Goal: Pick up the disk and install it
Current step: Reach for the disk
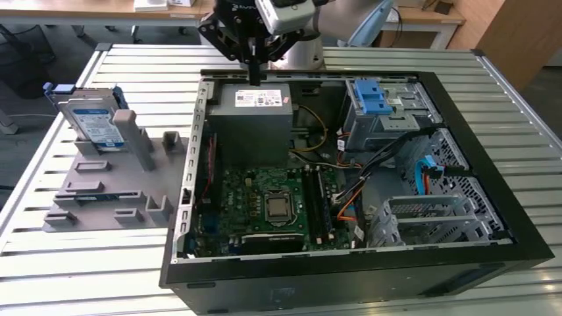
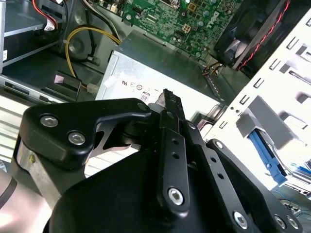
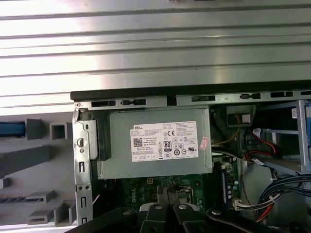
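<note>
Hovers with the tool (image 1: 255,78) pressed together and empty above the grey power-supply box (image 1: 256,125) in the open case (image 1: 351,266). Leaves the disk (image 1: 95,122) well apart toward the exterior view's left, standing on end in a grey fixture (image 1: 105,194) on the slatted counter (image 1: 88,276). Has 1 case wall between, open room above the fixture.

The flat rectangular silver disk (image 1: 95,125) carries a white-and-blue label and blue edge rails. The moulded plastic fixture (image 1: 114,197) is plain matte grey. The ribbed metal worktop (image 1: 88,276) is pale silver, striped by parallel grooves. The open computer case (image 1: 351,283) is black, its circuit board (image 1: 263,204) green, its power-supply box (image 1: 255,131) grey with a white sticker, its plastic latch (image 1: 373,99) bright blue. The jointed gripper (image 1: 255,78) is black.
</note>
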`<action>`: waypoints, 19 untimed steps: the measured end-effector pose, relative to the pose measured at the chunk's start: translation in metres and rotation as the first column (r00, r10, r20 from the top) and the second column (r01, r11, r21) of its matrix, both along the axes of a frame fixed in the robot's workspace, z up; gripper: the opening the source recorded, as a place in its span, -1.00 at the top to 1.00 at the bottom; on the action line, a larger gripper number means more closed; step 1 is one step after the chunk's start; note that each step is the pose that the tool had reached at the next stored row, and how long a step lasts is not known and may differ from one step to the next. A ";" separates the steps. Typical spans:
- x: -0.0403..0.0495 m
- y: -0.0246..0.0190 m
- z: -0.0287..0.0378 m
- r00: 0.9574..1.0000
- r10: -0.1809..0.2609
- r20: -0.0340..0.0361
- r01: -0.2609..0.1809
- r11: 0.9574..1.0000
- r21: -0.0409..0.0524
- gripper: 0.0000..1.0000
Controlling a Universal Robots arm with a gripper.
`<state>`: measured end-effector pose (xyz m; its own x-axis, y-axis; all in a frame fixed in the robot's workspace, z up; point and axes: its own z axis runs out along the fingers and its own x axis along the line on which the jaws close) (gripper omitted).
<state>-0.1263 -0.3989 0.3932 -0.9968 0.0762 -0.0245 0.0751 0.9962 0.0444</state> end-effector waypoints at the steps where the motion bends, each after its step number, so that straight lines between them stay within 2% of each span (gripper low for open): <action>1: -0.0002 0.0000 0.0000 1.000 0.000 0.000 0.000 1.000 0.000 0.79; 19: -0.0042 0.0000 -0.0004 1.000 0.000 0.000 0.000 1.000 0.000 0.79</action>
<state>-0.1305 -0.3989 0.3927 -0.9968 0.0762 -0.0245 0.0750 0.9962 0.0444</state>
